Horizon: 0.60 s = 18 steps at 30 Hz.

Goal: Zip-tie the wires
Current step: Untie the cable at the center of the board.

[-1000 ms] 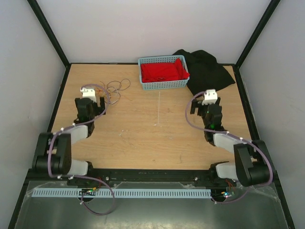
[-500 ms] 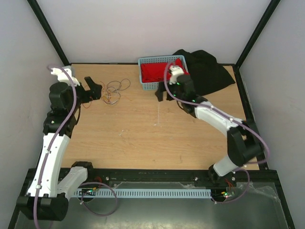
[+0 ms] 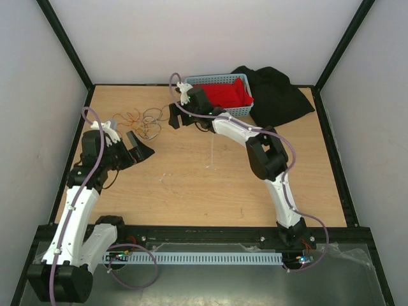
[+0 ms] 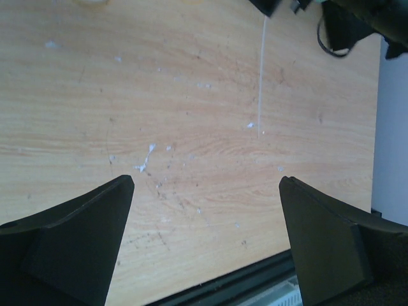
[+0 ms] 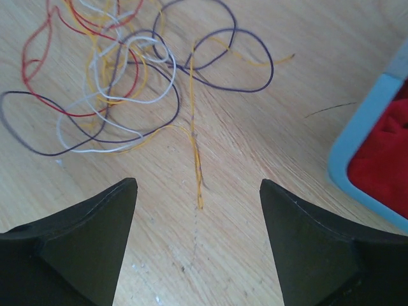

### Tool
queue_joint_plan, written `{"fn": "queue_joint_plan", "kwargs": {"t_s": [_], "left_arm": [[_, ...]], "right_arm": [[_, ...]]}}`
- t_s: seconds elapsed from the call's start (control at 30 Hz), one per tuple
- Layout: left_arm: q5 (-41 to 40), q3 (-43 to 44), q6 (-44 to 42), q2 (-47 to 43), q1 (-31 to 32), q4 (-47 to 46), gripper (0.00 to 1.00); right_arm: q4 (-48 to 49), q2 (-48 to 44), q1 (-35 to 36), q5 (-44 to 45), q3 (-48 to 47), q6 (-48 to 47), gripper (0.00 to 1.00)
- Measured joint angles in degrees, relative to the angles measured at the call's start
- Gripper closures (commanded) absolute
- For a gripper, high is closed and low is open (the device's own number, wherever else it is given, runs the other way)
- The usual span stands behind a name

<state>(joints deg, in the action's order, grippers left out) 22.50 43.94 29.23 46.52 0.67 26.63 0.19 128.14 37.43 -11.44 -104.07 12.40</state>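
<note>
The pale wooden bench (image 3: 191,185) carries everything; a black crumpled cloth (image 3: 277,95) lies against the right side of a light-blue plastic mesh basket (image 3: 239,109) holding red fabric; the right end effector (image 5: 197,185) reaches to just left of that basket, jaws spread wide and empty; the left end effector (image 4: 205,185) sits well left of the basket and nearer the arm bases, also fully spread and empty; the thin curly multicoloured wires (image 5: 115,83) lie loose in a tangle left of the basket; the thin whitish plastic zip tie (image 3: 211,150) lies straight on the bench just in front of the basket, untouched; this looks like the opening step, gathering the strands; next, the right jaws likely need to drop and pinch the tangle into a bundle.
</note>
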Motion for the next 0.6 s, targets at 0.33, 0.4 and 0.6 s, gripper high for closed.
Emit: {"fn": "queue_joint_plan", "kwargs": {"t_s": [0.33, 0.4, 0.6], "left_arm": [[1.49, -1.92, 1.49, -0.15, -0.26, 1.16, 0.01], [1.51, -1.92, 1.44, -0.15, -0.63, 1.18, 0.01], [1.99, -1.31, 0.55, -0.13, -3.34, 1.84, 0.01]], "right_arm": [[-3.89, 13.0, 1.01, -1.6, -11.56, -1.36, 0.62], [-4.15, 13.84, 1.31, -2.25, -12.79, -1.7, 0.8], [-6.19, 12.48, 1.6, -3.13, -13.64, -2.4, 1.0]]}}
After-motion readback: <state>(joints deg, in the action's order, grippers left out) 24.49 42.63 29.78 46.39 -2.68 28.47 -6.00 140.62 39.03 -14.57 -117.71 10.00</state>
